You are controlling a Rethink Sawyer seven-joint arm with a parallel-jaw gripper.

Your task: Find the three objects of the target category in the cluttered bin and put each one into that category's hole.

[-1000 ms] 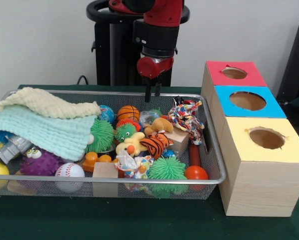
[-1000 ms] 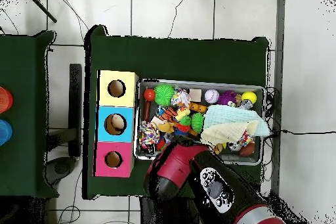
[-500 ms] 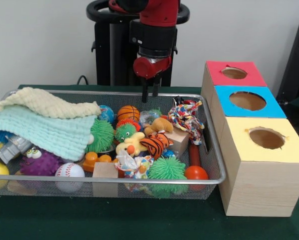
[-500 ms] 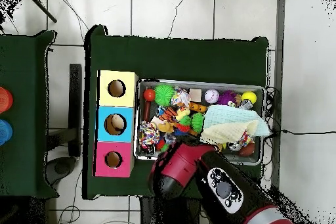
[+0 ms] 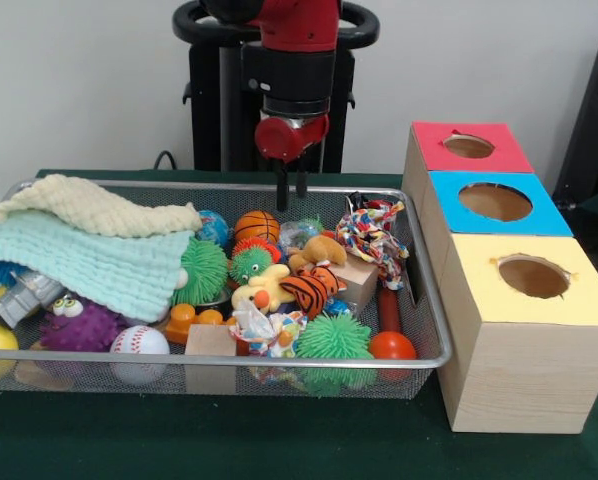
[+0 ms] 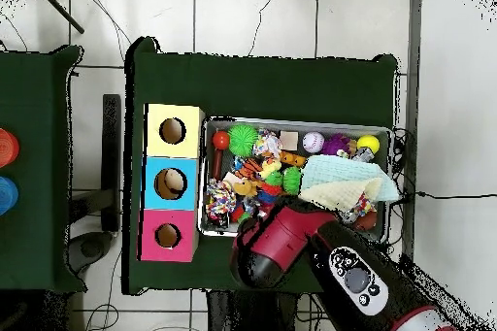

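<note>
Shifted left along the wire bin (image 5: 434,300)'s far rim since a second ago; gripper (image 5: 290,188) empty, fingers slightly parted (hovering above the toys).

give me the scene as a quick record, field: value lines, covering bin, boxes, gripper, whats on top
bin: wire mesh bin on the green table, crowded with toys
boxes: three wooden boxes beside the bin, each with a round hole; red top, blue top, yellow top
gripper: gripper hangs above the bin's far rim, holding nothing; open or shut unclear
cloths: mint cloth with a cream cloth on it, covering one end
visible toys: baseball, small basketball, striped tiger plush, green spiky ball
</note>
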